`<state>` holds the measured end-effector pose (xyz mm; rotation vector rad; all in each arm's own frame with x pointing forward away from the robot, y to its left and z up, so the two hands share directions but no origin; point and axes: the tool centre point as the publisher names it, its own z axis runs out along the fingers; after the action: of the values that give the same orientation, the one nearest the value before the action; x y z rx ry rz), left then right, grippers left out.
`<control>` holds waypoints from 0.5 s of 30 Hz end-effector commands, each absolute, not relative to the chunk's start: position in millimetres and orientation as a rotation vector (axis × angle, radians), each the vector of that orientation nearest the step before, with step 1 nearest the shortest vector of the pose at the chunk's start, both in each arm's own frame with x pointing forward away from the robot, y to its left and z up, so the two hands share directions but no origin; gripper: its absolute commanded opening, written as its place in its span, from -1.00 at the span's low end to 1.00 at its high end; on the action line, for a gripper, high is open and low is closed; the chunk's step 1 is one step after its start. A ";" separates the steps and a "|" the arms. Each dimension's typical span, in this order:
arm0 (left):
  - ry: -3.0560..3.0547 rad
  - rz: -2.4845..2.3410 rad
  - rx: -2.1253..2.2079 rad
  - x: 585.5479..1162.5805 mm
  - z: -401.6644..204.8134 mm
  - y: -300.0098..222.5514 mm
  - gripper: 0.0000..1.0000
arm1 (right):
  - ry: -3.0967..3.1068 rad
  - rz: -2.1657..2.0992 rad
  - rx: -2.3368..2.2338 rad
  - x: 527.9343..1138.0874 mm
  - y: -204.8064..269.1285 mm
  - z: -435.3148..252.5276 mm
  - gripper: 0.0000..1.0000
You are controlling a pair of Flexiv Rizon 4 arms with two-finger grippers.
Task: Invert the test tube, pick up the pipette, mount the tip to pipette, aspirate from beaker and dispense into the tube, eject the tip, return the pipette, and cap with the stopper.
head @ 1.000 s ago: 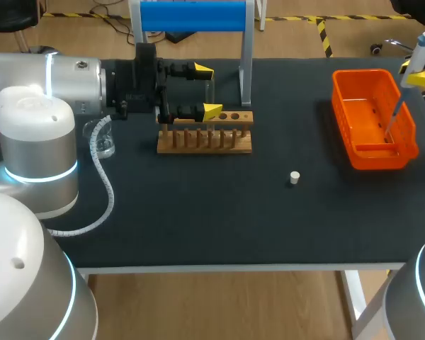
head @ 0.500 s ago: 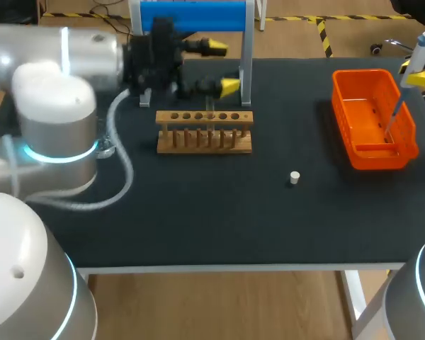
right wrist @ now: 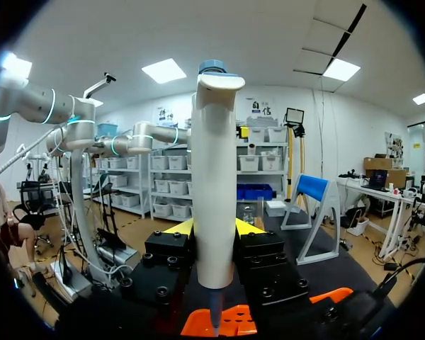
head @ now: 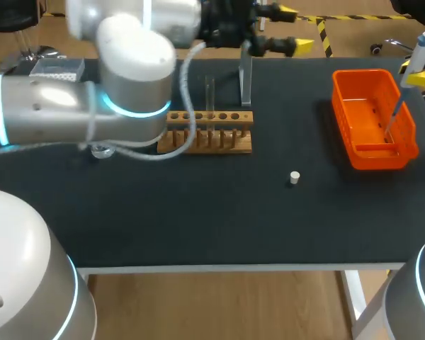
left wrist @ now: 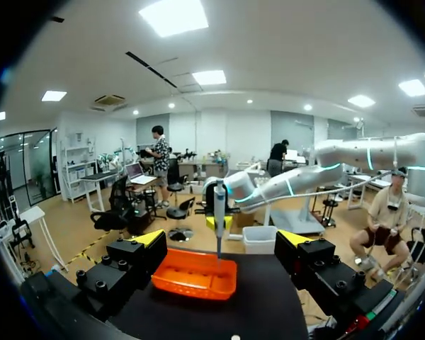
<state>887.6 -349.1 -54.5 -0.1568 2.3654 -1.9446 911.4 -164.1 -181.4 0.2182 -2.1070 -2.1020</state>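
While both arms hang above it, table: black top, matt, goods spread along the far half.
Left gripper: mine, reaching in from the left past the middle, over the far edge of the table. Jaws wide apart, nothing between them; the left wrist view shows the same gap.
Right gripper: at the far right, above the orange bin. Jaws clamped on the pipette; in the right wrist view the white body stands upright between both fingers.
Pipette: upright in my right jaws, its thin lower end hanging down into the orange bin. Contact with the bin floor: cannot tell.
Orange bin: right side of the table, long side running near to far.
Test tube: clear, upright in the rack, mouth up.
Rack: wooden, left of centre, its left end hidden under my left arm.
Stopper: small, white, alone on the mat between rack and bin, nearer than both.
Beaker: glass, left of the rack, mostly hidden under my left arm.
Stand post: grey, upright, just behind the rack's right end.
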 end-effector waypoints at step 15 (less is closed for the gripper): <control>2.367 -1.947 -0.154 904.7 -69.9 -430.3 -1.00 | -2.103 -2.096 0.227 913.9 -166.6 -181.7 -1.00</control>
<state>903.7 -424.7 -67.5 -0.1505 2.3775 -1.9397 911.5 -164.1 -181.4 0.2185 -2.1067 -2.1019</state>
